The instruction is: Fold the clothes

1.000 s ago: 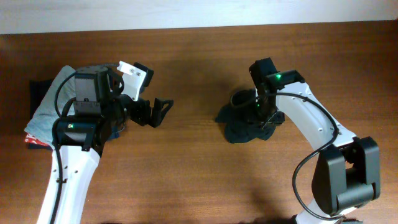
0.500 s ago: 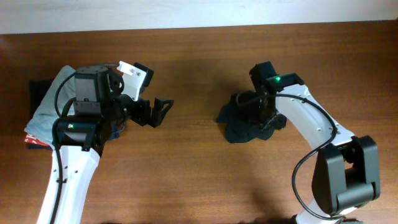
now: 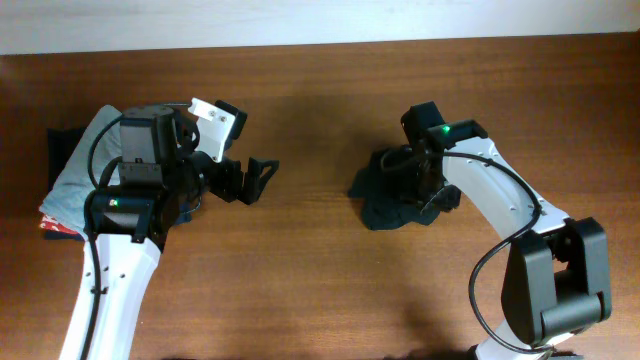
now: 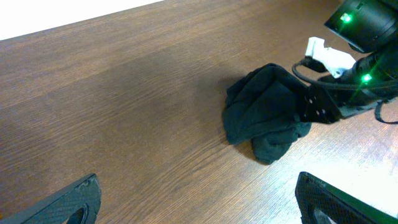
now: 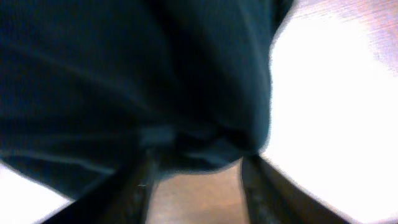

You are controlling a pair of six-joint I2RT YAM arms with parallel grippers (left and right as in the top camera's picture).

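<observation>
— Progress?
— Nothing folded. Shirt is a crumpled heap on the table, right of centre. My right gripper is over it, part open; left gripper gapes, empty. All folds left.

Soft matt black cloth T-shirt on smooth wood-grain table

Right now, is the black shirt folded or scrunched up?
Scrunched up: the black T-shirt lies in a lumpy heap, with no neat flat folds.

surface: brown wood-grain table | far edge: white strip | light: bright, even
</observation>
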